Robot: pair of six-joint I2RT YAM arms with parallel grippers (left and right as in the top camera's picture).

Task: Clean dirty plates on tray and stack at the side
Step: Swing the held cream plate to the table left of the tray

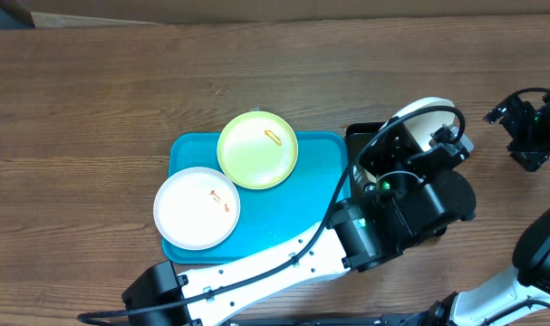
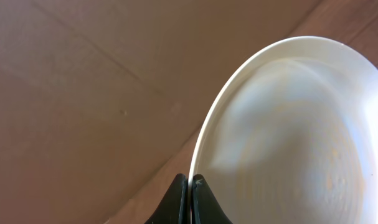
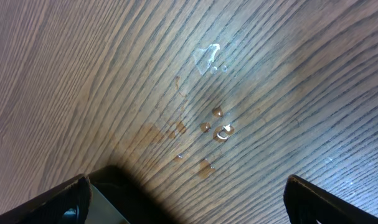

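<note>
Plainly, the left gripper (image 2: 190, 186) is clamped on the rim of the lifted plate (image 2: 294, 137), a white one. Its jaws pinch only the very edge, so the dish hangs tilted with its face uncovered. That thin edge hold probably lets the plate be rinsed or drained without the fingers blocking the soiled surface. From overhead, this plate is off the tray and above a black tray (image 1: 354, 136), which sits just beside the teal one's right edge and is mostly hidden under the arm.

The right gripper (image 3: 185, 183) is spread wide and empty over bare table (image 3: 83, 74), where a few droplets (image 3: 221, 130) lie. It is likely parked aside to leave the other arm room.

Farther left, the tray (image 1: 320, 190) carries the two dishes not yet cleaned. A green plate (image 1: 257, 149) overhangs its top edge, and a white plate (image 1: 197, 207) lies at its lower left. Both are smeared orange.
</note>
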